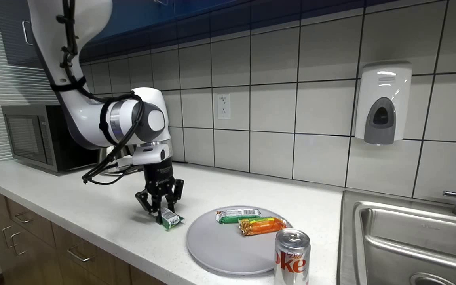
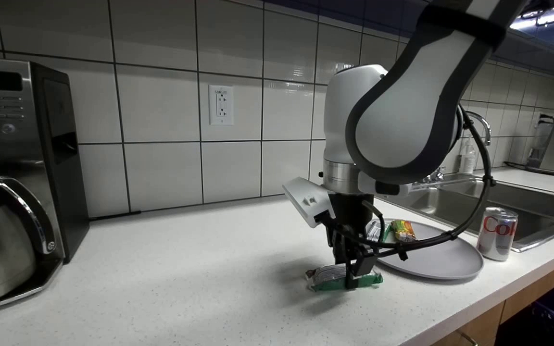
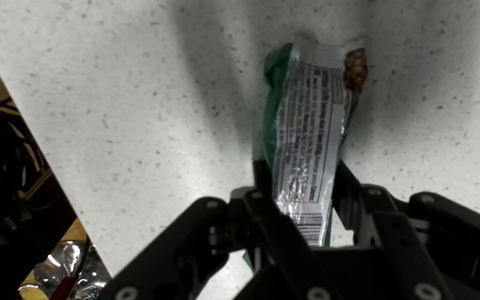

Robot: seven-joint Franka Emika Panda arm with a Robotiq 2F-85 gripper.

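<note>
Green-wrapped bar (image 3: 306,137) between fingers (image 3: 348,200), near gray plate (image 1: 220,247)

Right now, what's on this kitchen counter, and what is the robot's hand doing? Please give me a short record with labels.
Holding: hand, closed on a green-wrapped snack bar
Position: fine print facing up; on or just above the white countertop, unclear which
Gray plate: second green-wrapped bar, orange-wrapped bar
Drink: Diet Coke can, upright beside the plate
Appliances: microwave, coffee maker
Wall: soap dispenser, power outlet
</note>
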